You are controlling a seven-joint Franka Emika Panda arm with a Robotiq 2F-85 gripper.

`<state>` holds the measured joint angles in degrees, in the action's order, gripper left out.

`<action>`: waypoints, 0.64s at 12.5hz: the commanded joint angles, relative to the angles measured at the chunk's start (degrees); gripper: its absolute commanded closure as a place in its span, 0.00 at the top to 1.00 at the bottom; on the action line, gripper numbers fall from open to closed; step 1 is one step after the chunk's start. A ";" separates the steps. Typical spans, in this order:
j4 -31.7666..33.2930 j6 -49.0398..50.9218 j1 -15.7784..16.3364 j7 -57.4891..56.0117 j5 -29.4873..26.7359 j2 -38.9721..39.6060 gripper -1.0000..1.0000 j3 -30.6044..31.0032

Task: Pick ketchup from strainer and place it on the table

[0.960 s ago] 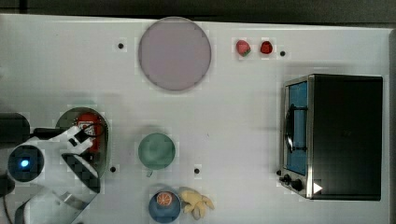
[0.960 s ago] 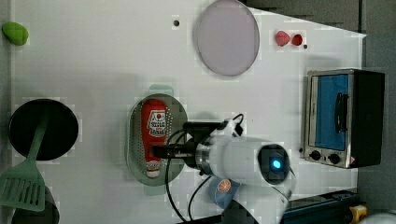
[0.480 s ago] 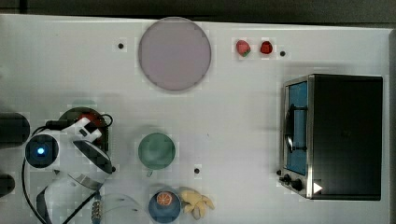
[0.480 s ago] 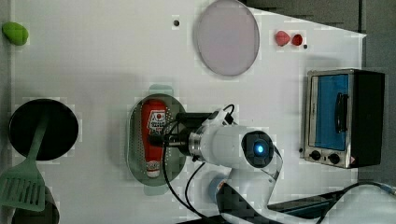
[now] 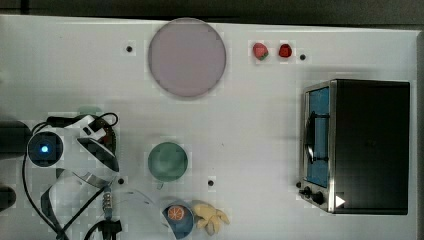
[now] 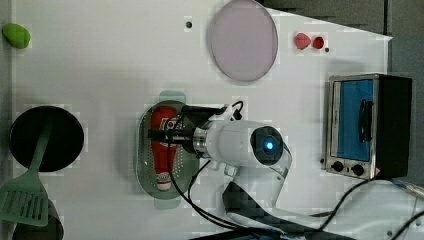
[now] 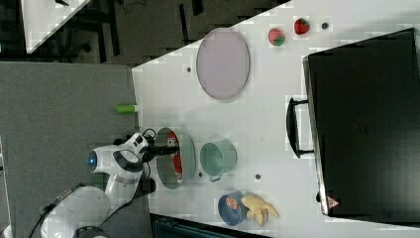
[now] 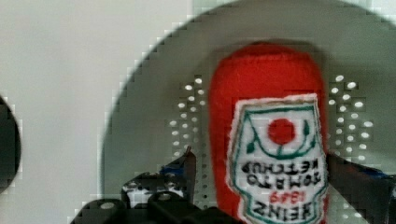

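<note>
The ketchup, a red bottle with a white label, lies lengthwise in the mint-green strainer on the white table. My gripper is down inside the strainer over the bottle's labelled middle. In the wrist view the ketchup fills the space between the fingers of my gripper. One dark finger stands clear of the bottle's side and the other is at the label's far edge. The jaws are open around it. In the right view the ketchup still rests in the strainer.
A green cup stands just beside the strainer. A lilac plate and two strawberries lie at the back. A toaster oven fills the top view's right. A blue bowl sits near the front edge. A black pan holds a green spatula.
The arm has swung over the strainer, and the gripper has come down to straddle the ketchup. The bottle has not moved.
</note>
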<state>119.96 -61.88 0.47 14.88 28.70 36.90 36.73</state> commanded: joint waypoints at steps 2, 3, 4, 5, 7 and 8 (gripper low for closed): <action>0.20 -0.40 3.13 3.68 0.35 0.29 0.60 -1.55; 0.29 -0.23 3.10 3.67 0.35 -0.55 0.60 -1.25; 0.36 -0.15 3.07 3.67 0.32 -1.76 0.60 -0.77; 0.48 0.18 2.94 3.67 -0.01 -3.30 0.60 -0.04; 0.52 3.86 2.40 3.68 -1.93 -7.35 0.60 1.57; 0.31 6.61 1.98 3.68 -3.73 -9.81 0.60 2.38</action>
<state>122.09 -55.98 1.93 16.25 25.79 30.35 36.79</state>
